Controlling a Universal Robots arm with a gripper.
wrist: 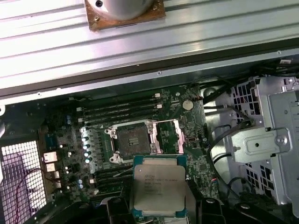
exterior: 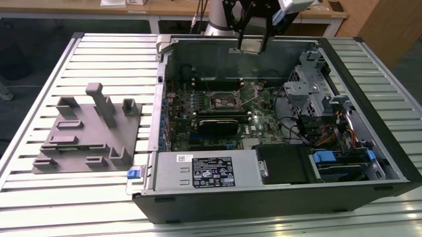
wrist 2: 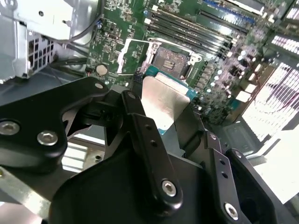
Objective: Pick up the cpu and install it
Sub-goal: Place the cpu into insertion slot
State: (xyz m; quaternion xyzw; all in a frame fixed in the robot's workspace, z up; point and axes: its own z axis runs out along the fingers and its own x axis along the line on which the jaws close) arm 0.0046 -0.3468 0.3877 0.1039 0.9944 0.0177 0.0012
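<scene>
Holding the cpu [wrist: 159, 189] pinched by two opposite edges, the hand [exterior: 251, 45] hangs in the upper middle of the exterior view, over the far part of the open computer case [exterior: 277, 205]. In the first wrist view the chip is level, with its silvery top showing. The socket [wrist: 131, 140] on the green motherboard [wrist: 196, 140] is uncovered, and its metal frame [wrist: 166, 135] is swung open just beside it. The cpu is in the air, well apart from the socket. A grey fixture [exterior: 86, 131] rests on the slatted desk [exterior: 99, 54] at the exterior view's left.
</scene>
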